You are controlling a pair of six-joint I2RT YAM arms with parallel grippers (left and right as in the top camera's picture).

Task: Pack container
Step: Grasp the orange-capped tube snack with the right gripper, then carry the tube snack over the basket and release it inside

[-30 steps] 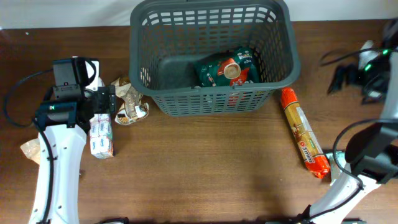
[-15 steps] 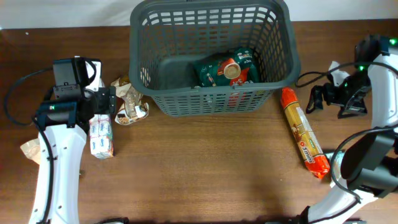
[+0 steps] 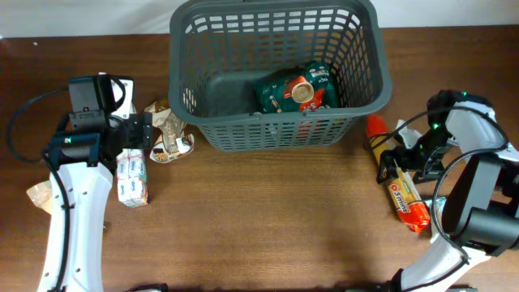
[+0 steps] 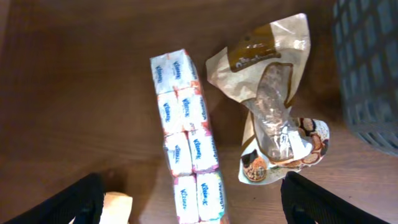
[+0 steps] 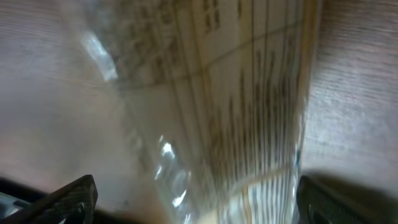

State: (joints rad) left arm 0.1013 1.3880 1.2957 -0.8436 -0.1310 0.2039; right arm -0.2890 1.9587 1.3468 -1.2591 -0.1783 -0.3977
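Brown wooden bench (image 3: 268, 219) fills the overhead view. The container (image 3: 280, 134), a dark grey slotted basket, stands upright at upper centre, its far side at the top edge of the frame. Inside it, toward the right, lies a green pack (image 3: 296, 91) with a round brown mark.

The white left arm (image 3: 77, 211) runs up the left side. The left hand (image 3: 142, 131) is spread wide and holds nothing. It hangs above the white tissue multipack at left; in the left wrist view its dark fingertips (image 4: 84, 199) sit at the bottom corners.

The right arm (image 3: 474, 211) curls in from the lower right. The right hand (image 3: 403, 158) is low over a long orange tube pack (image 3: 409, 203) and spread wide, one finger on each side of the pack. The right wrist view is close and blurred, so I cannot tell whether the fingers (image 5: 68, 199) touch the wrapper.

The tube pack lies slanted on the bench just right of the container, its upper end near the front right corner.

A white tissue multipack (image 3: 132, 178) lies lower left, lengthwise up and down the frame. A crumpled tan and clear snack bag (image 3: 170, 138) sits between it and the container, close to the container's left wall. A small beige scrap (image 3: 39, 195) lies at the far left.
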